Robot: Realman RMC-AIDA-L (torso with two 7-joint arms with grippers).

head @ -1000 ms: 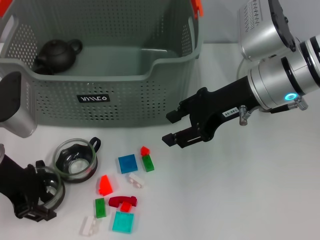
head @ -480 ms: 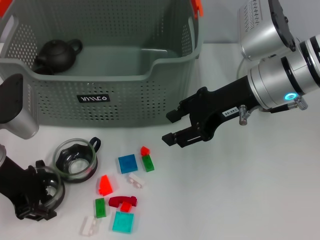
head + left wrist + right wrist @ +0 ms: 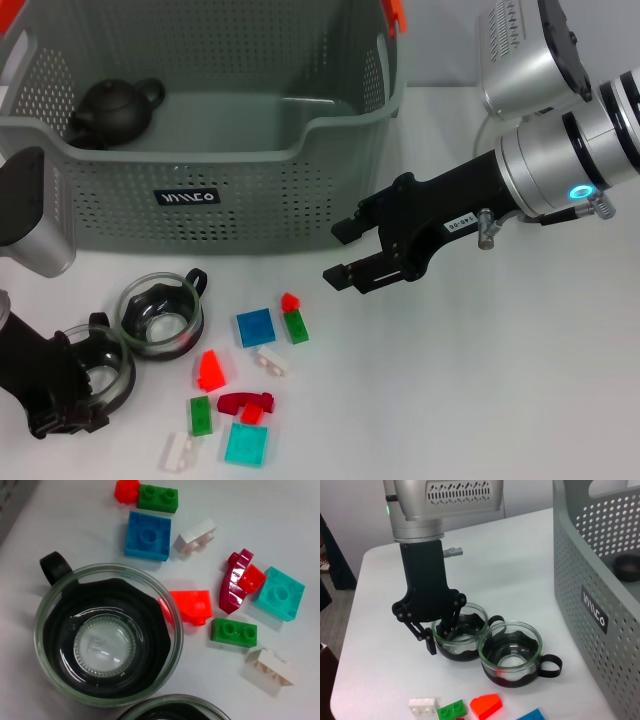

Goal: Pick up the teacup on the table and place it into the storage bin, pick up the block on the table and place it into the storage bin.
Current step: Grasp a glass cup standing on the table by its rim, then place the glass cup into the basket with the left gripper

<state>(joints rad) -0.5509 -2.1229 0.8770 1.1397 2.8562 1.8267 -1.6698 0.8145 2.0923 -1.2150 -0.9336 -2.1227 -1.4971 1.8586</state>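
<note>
Two glass teacups [image 3: 160,317] touch beside scattered blocks [image 3: 254,327] before the grey storage bin [image 3: 230,190].

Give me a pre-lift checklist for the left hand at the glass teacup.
1. Left hand straddles the near teacup's rim, one finger inside, one outside: ok.
2. Grip actually closed on the rim: cannot tell.
3. Second teacup clear of the first: not ok, they touch.
4. Storage bin has room beside the black teapot: ok.
5. Right hand out of the lift path, hanging open beside the bin: ok.
</note>
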